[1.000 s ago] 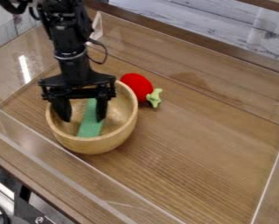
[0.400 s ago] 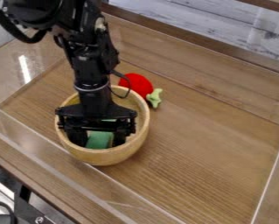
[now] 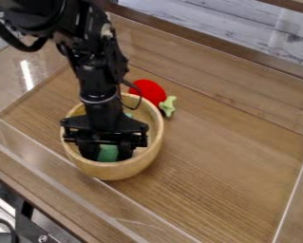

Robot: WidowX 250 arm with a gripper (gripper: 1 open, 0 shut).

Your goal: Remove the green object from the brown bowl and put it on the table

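Observation:
The brown bowl (image 3: 139, 163) sits on the table (image 3: 230, 161) near the front left. The green object (image 3: 106, 152) lies inside it, only partly visible under the hand. My gripper (image 3: 108, 144) points straight down into the bowl, its black fingers (image 3: 76, 138) standing on either side of the green object. The jaws are partly apart. I cannot tell whether they press on the block. The arm hides the bowl's back rim.
A round red toy (image 3: 147, 93) with a small green leafy tip (image 3: 169, 105) lies just behind the bowl on the right. Low clear acrylic walls (image 3: 40, 204) border the tabletop at the front and sides.
The gripper rolled and shifted toward the front right, settling over the green object. Bowl and block sit slightly nearer the front right. The fingers look a little closer together.

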